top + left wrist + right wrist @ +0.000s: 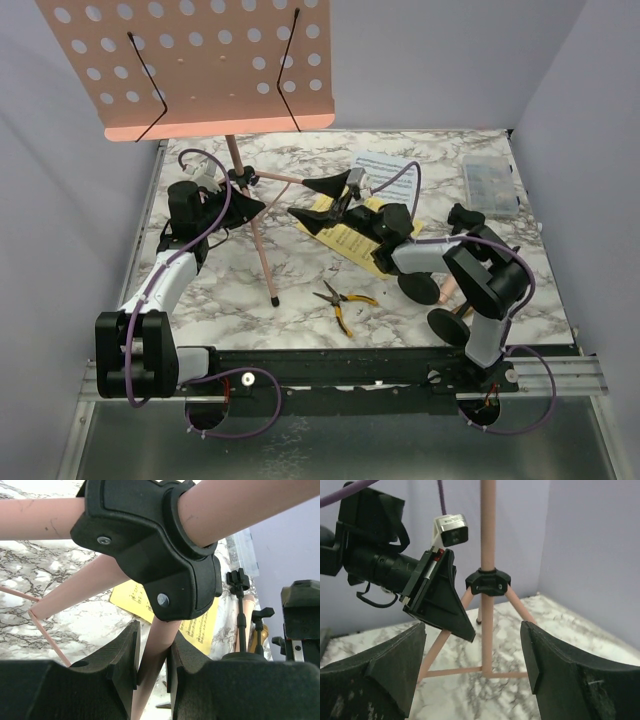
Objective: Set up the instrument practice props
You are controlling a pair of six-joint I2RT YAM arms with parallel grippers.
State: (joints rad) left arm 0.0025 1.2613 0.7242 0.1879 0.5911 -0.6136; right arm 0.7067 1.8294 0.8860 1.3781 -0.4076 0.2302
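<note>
- One job part done, from above: pink music rack (220, 122) up on table (220, 290); yellow page (345, 238), white page (390, 165) flat, not on it yet.
- Left wrist: left gripper (152, 647) pinching rack leg (149, 677).
- Right wrist: right gripper (472, 630) spread wide, holding nothing.

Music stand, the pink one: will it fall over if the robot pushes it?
Likely tippy: the music stand is wide up top on one thin pole over skinny legs. It looks like light tubing, so a high push might topple it. The left gripper gripping a leg probably steadies it.
</note>
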